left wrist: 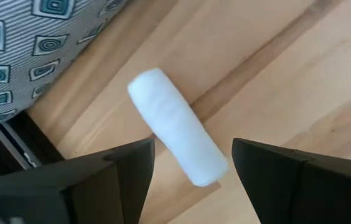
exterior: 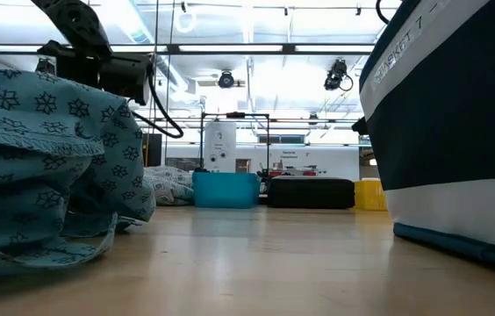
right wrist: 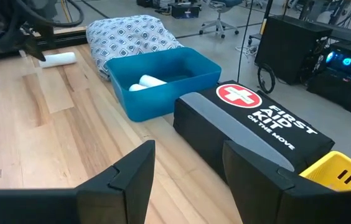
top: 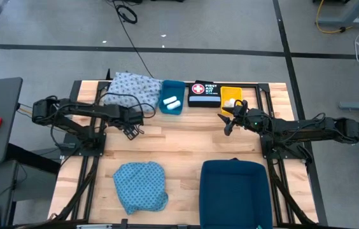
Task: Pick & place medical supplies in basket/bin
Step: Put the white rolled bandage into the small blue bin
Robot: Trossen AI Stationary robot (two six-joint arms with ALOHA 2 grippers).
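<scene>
White roll (left wrist: pixel 177 127) (on table), between left tool (left wrist: pixel 191 171) fingers

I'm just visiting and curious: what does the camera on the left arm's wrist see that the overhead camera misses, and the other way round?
Only the left wrist view shows a white roll lying on the wood, ahead of the open left gripper; from overhead that gripper hides it. Only the high view shows the teal cloth, the blue bin with rolls inside, the black first-aid box, the yellow bin, the dark blue basket and the right gripper. Both show the whitish-blue patterned cloth and the wooden table.
</scene>
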